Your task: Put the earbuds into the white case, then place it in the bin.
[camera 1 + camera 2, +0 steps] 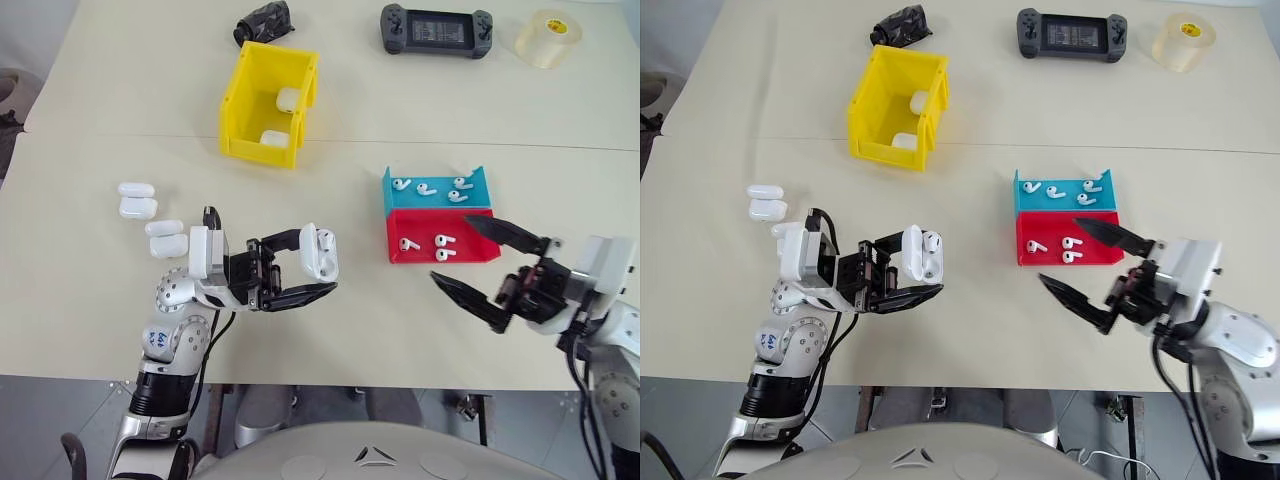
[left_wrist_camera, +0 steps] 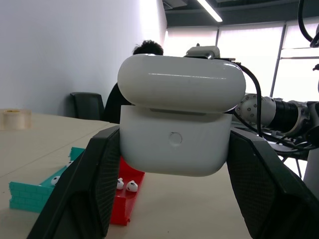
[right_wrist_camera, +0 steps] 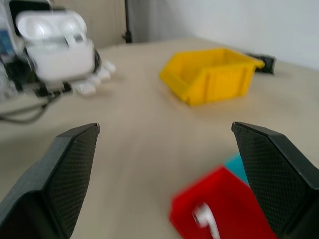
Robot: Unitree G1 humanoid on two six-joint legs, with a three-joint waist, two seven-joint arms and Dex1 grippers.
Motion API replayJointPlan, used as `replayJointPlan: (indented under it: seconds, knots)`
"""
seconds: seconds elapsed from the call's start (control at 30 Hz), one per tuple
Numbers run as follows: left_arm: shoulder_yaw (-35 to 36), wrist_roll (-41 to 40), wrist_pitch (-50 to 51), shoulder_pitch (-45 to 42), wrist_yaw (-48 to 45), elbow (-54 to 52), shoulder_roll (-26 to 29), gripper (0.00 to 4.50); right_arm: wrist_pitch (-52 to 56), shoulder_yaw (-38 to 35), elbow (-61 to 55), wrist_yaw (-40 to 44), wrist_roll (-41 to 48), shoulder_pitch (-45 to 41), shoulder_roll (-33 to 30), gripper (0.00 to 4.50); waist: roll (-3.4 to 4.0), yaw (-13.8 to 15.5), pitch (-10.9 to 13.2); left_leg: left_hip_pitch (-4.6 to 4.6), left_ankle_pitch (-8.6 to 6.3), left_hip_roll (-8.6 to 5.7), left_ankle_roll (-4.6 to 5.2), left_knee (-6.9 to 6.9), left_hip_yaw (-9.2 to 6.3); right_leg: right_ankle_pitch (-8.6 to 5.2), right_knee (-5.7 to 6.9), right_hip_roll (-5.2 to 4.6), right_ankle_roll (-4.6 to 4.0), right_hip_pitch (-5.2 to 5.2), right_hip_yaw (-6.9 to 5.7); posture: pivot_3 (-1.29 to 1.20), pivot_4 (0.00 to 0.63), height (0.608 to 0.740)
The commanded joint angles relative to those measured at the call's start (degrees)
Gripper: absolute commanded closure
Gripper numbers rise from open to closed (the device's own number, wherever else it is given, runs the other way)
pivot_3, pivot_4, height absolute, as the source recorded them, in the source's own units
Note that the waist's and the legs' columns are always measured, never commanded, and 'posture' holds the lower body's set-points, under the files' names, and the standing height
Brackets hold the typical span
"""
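Observation:
My left gripper (image 1: 316, 262) is shut on the white case (image 1: 322, 254) and holds it above the table's front left, with its lid hinged open. The same case (image 2: 175, 144) sits between the fingers in the left wrist view. My right gripper (image 1: 450, 249) stands open and empty at the front right, just in front of the red tray (image 1: 440, 258). Small white earbuds lie in the red tray (image 1: 441, 241) and in the blue tray (image 1: 428, 188) behind it. The yellow bin (image 1: 238, 100) stands further back on the left, with two white cases (image 1: 288, 98) inside.
Two more white cases (image 1: 138, 208) lie on the table left of my left arm. A black game controller (image 1: 437, 30), a tape roll (image 1: 550, 38) and a dark crumpled object (image 1: 264, 22) sit along the far edge. A person (image 2: 147, 49) sits in the background.

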Motion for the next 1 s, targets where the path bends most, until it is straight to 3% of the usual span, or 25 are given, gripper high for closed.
replayJointPlan:
  seconds: [0.03,0.17,0.4,0.57,0.7,0.87,1.0]
  knots:
    - [-0.5,0.5,-3.5,0.6,-0.5,-1.0,-1.6,1.7,-4.5,-5.1,8.4,5.6,-3.8,-0.9,-3.9,0.04,0.0,0.1,0.0,0.01,0.0,0.0,0.0,0.02,0.0,0.01,-0.02,0.0,0.01,0.02,0.01,0.0,0.15,0.74]
    - [-2.0,0.3,-4.1,0.6,-1.3,-1.0,-2.6,1.7,-2.3,-2.3,11.9,6.2,-7.1,-7.2,-8.3,0.04,0.06,-0.4,0.0,0.05,0.05,0.06,-0.05,0.01,0.05,0.01,0.0,0.03,0.01,0.01,0.04,0.0,0.15,0.74]
    - [-3.2,-0.1,-3.8,0.9,-3.6,-1.2,-1.2,1.7,20.2,14.0,11.2,2.2,-13.4,-27.6,-18.8,0.04,0.3,-0.5,0.1,0.02,0.12,0.15,-0.17,0.01,-0.01,0.0,0.09,0.09,0.0,-0.08,-0.02,0.0,0.15,0.74]
    - [-3.2,-0.1,-3.4,0.2,-2.5,-2.1,-1.1,1.7,28.8,25.9,16.2,4.3,-19.3,-44.3,-18.5,0.04,0.33,-0.4,0.2,-0.13,0.09,0.08,-0.13,0.04,-0.06,0.01,0.02,0.04,0.01,-0.17,-0.05,0.0,0.15,0.74]
    - [-4.2,0.5,-2.1,-0.1,-1.8,-3.7,-0.4,1.7,33.8,35.6,23.8,4.5,-26.7,-57.4,-14.8,0.04,0.33,-0.5,0.2,-0.27,0.06,0.04,-0.09,0.05,-0.05,0.01,0.03,0.02,0.01,-0.33,-0.08,0.0,0.15,0.74]
    - [-4.8,1.0,-1.7,-0.4,-1.1,-4.3,0.1,1.7,31.7,41.6,31.8,7.3,-32.4,-64.1,-11.8,0.04,0.33,-0.4,0.2,-0.97,0.08,-0.02,-0.11,0.21,-0.08,0.02,0.29,0.01,0.04,-1.05,-0.15,0.0,0.15,0.74]
    - [-5.8,2.7,-1.8,-1.8,0.5,-3.9,-0.4,1.7,27.1,44.3,38.3,9.0,-36.7,-67.5,-9.4,0.04,0.32,-0.4,0.2,-0.96,0.08,-0.1,-0.11,0.24,-0.03,0.02,0.46,-0.01,0.04,-1.12,-0.17,0.0,0.15,0.74]
